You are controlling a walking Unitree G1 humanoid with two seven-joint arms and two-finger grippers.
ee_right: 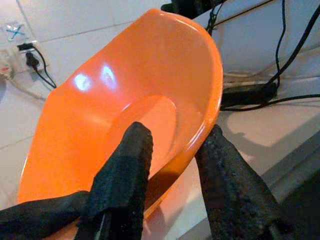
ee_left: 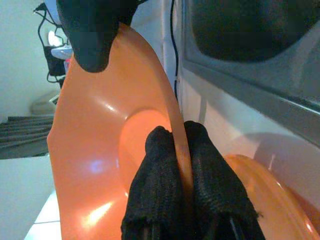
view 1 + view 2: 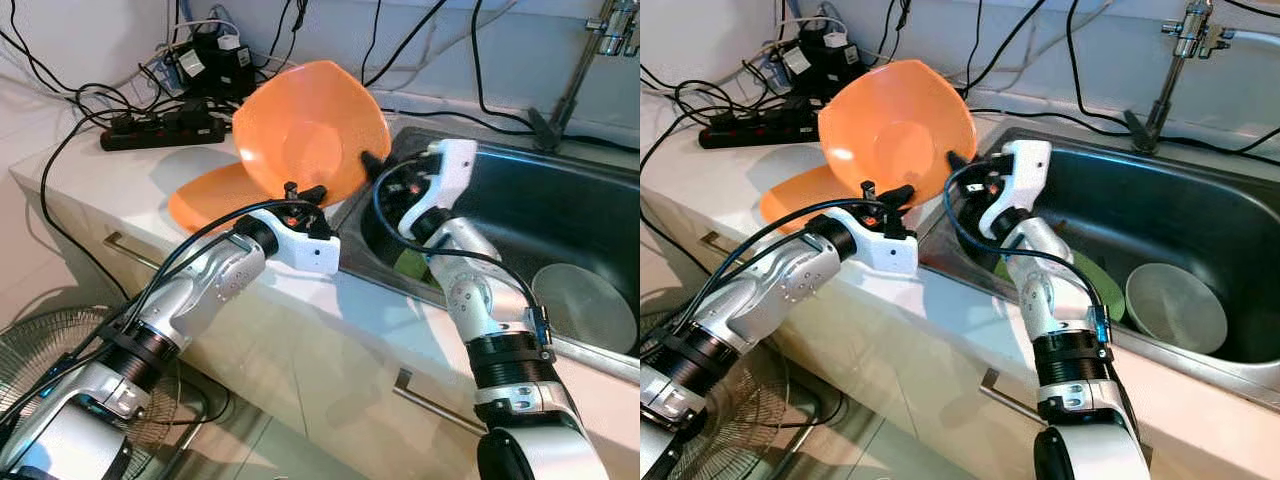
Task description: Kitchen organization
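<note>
Left wrist view: left end effector (image 2: 182, 170) clamped on orange plate (image 3: 305, 130); right end effector (image 1: 172, 150) wide astride its rim.

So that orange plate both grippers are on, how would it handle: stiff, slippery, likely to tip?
The orange plate looks like glossy moulded plastic, so probably stiff and light. The highlights suggest a slick surface. The left gripper pinches only its thin rim while it stands on edge, and the right gripper merely straddles the opposite rim, so it could pivot or slip.
</note>
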